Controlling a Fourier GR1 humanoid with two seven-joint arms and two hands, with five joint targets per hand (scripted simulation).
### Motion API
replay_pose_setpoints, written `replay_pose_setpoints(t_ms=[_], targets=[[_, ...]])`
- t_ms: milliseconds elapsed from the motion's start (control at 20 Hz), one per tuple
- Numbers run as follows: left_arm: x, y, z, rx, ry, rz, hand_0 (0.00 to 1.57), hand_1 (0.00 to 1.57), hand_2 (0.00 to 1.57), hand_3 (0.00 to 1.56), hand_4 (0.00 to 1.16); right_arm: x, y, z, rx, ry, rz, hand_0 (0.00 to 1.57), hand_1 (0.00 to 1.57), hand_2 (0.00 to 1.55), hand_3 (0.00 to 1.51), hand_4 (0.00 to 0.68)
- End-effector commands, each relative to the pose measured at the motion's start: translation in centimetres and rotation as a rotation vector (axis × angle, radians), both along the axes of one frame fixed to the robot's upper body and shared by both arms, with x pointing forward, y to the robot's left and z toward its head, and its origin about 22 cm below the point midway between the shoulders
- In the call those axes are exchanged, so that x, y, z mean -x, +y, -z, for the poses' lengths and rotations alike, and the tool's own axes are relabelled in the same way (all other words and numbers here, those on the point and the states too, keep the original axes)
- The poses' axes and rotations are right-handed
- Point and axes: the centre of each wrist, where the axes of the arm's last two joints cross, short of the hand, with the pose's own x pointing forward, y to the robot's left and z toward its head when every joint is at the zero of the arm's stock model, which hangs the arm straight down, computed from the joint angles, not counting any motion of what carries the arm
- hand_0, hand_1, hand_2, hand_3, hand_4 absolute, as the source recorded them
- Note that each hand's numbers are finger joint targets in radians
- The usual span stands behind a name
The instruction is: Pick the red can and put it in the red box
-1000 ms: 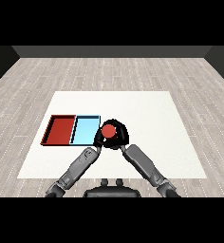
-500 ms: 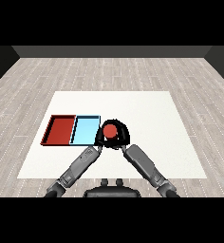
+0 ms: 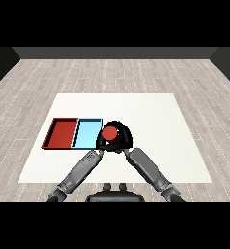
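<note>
Just right of the blue tray (image 3: 87,134), near the middle of the white table (image 3: 151,116), the red can (image 3: 110,133) sits inside the right hand (image 3: 123,140), whose dark fingers curl round it from the right and far side. Whether the can rests on the table or hangs a little above it cannot be told from this view. The left hand (image 3: 102,148) lies close against the near left of the can; its fingers are too hidden by the can and the other hand to say whether they are spread or closed. The red tray (image 3: 62,133) lies beyond the blue one, farther left, touching it side by side, and nothing is in either.

Judging from this, the can is held but not yet carried, so the step in hand is passing it from the right hand to the left. After that, the can should rise enough to clear the near wall of the blue tray, then travel across the whole of the blue tray before coming down. The chief risk seems to be setting it down too soon, in the blue tray. The left hand is to carry the can, so it had best grip it firmly first. Keeping the can upright will let it stand once released.
</note>
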Motion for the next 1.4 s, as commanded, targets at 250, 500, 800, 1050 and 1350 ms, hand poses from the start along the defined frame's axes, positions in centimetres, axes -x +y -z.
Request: replay_pose_setpoints(t_ms=[250, 500, 800, 1050, 1350], targets=[[-0.3, -1.6, -0.2, -0.001, 0.016, 0.013, 1.57, 1.57, 1.57, 1.49, 1.15, -0.2, 0.6, -0.7, -0.004, -0.054, -0.039, 0.0, 0.0, 0.0, 0.0, 0.0], [1.2, -1.2, -1.0, 0.007, 0.013, 0.015, 1.57, 1.57, 1.57, 1.48, 1.15, -1.1, -0.7, -1.8, 0.026, -0.066, 0.019, 0.0, 0.0, 0.0, 0.0, 0.0], [0.8, 2.0, 2.3, 0.024, 0.033, -0.005, 1.57, 1.57, 1.57, 1.49, 1.14, -0.3, -5.0, -4.8, 0.038, -0.139, 0.117, 0.0, 0.0, 0.0, 0.0, 0.0], [1.2, 0.8, 1.6, 0.01, 0.068, -0.048, 1.57, 1.57, 1.57, 1.48, 1.12, 1.6, -7.1, -8.3, -0.049, -0.21, 0.198, 0.0, 0.0, 0.0, 0.0, 0.0], [0.3, 3.4, 0.2, -0.009, 0.016, -0.087, 1.57, 1.57, 1.57, 1.46, 1.13, 1.6, -12.8, -6.8, -0.067, -0.178, 0.293, 0.0, 0.0, 0.0, 0.0, 0.0]])
